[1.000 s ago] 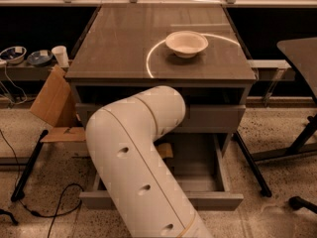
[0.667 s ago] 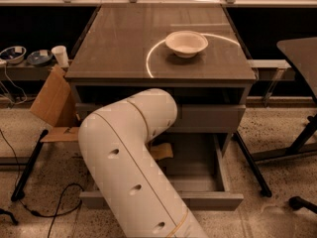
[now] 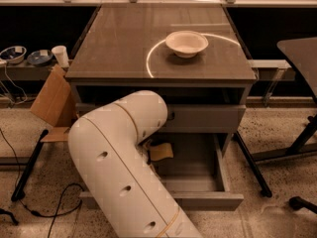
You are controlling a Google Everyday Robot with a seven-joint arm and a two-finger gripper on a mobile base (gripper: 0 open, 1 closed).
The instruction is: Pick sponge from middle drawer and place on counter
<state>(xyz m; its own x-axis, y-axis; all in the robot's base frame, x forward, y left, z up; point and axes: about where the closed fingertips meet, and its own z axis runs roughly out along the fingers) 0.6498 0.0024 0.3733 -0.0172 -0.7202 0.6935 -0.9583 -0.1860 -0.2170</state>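
**Handling.** The sponge point(image 3: 161, 151) is a small, flat, pale tan pad. I judge it to be very light, soft and compressible, not fragile, and unlikely to slip once pinched. I recommend gripping it across the short width, on the two long edges, and closing only until the pad gives. A harder squeeze would fold it. Because it lies flat on the drawer floor, the approach has to come nearly down to the floor to get hold of its edges.

**Position.** The sponge lies inside the open middle drawer point(image 3: 210, 201), on its floor, left of centre and towards the rear. The surface point(image 3: 119, 43) above carries only a white bowl point(image 3: 186, 42).

**End effector.** The end effector point(image 3: 147, 145) is down in the drawer, almost wholly hidden behind the white arm point(image 3: 114, 167). Only a dark edge shows, just left of the sponge. It is open, but I cannot tell whether it is touching the sponge.
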